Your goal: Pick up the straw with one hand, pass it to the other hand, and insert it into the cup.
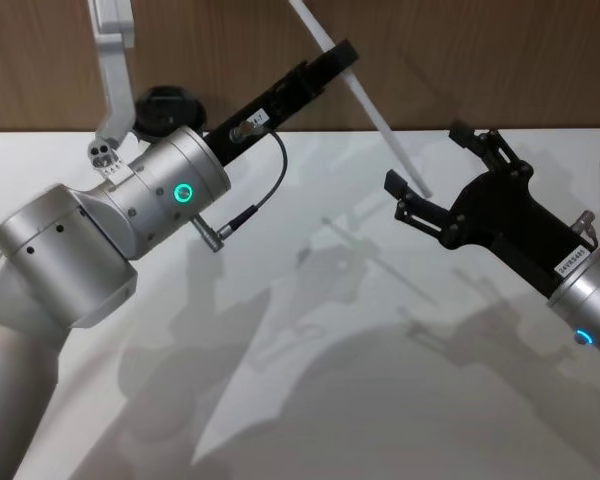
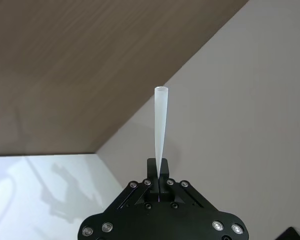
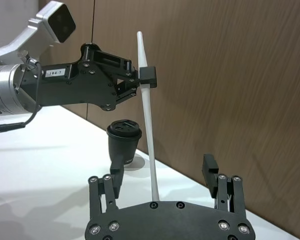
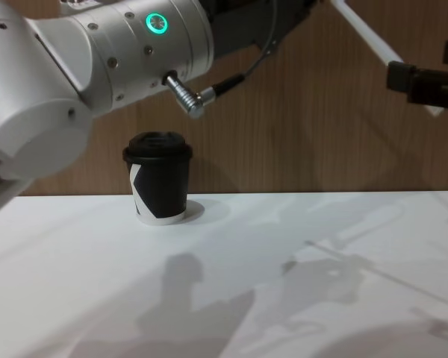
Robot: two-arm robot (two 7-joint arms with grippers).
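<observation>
My left gripper [image 1: 338, 55] is raised over the back of the table and shut on the white straw [image 1: 380, 118], gripping it near its upper end. The straw slants down towards my right gripper [image 1: 425, 157]. That gripper is open, with the straw's lower end between its spread fingers, and no contact is visible. In the right wrist view the straw [image 3: 149, 135] stands between the right gripper's [image 3: 162, 170] fingers, with the left gripper [image 3: 145, 77] clamped higher up. The black lidded cup [image 4: 160, 179] stands upright by the back wall, below the left arm.
A wood-panel wall [image 1: 480, 60] runs along the back edge of the white table [image 1: 310, 380]. A black cable with a metal plug [image 1: 220, 232] hangs from the left arm's wrist. A white camera bracket [image 1: 112, 60] hangs at the back left.
</observation>
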